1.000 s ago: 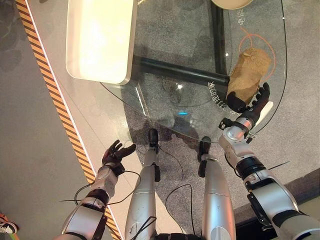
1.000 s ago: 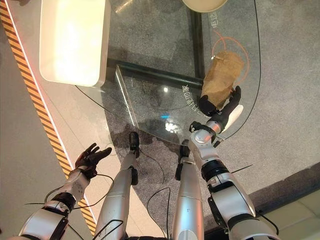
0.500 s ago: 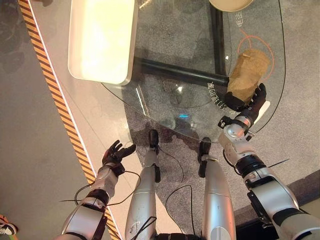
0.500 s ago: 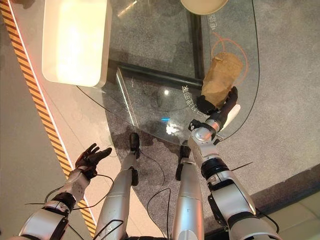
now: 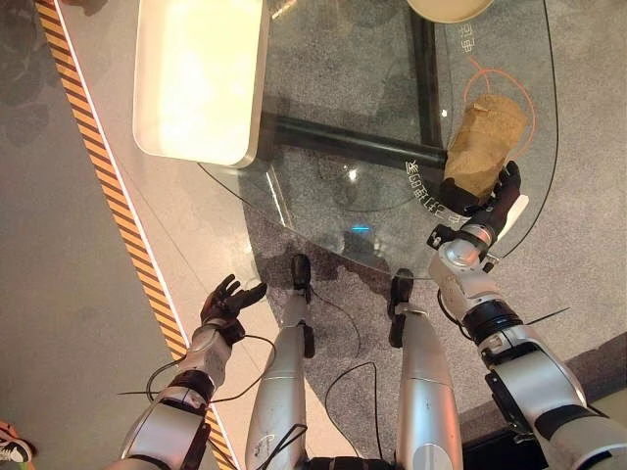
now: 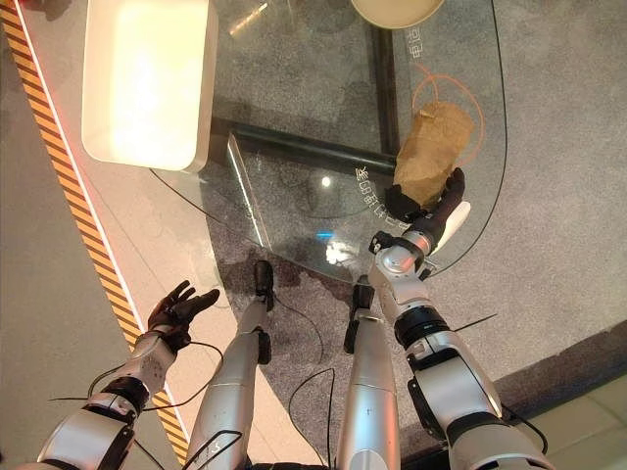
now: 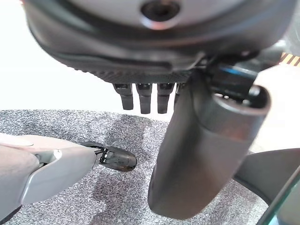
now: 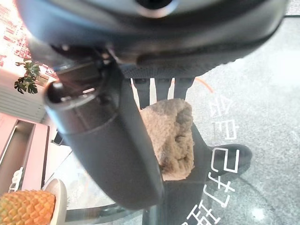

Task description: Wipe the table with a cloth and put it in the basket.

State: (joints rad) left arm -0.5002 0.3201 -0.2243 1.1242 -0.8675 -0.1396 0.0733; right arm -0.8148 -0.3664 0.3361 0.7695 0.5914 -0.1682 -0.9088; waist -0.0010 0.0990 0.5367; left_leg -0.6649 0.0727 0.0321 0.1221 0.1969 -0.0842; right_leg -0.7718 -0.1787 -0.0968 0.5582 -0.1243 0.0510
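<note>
A tan cloth (image 5: 483,142) lies crumpled on the round glass table (image 5: 343,117), inside an orange ring near the right edge. My right hand (image 5: 498,199) is open at the cloth's near end, thumb on one side and straight fingers on the other. In the right wrist view the cloth (image 8: 171,136) sits just past the fingers (image 8: 154,89), beside the thumb. A round cream container rim (image 5: 451,8) shows at the table's far side. My left hand (image 5: 227,299) hangs open, low beside the table over the floor.
A long cream-white bench or tray (image 5: 201,78) stands at the table's far left. A dark bar (image 5: 343,142) runs under the glass. A yellow-and-black striped line (image 5: 108,186) crosses the floor on the left. A pineapple (image 8: 23,208) sits in a bowl.
My right hand has stayed at the cloth's near end. The cloth and my left hand have stayed put.
</note>
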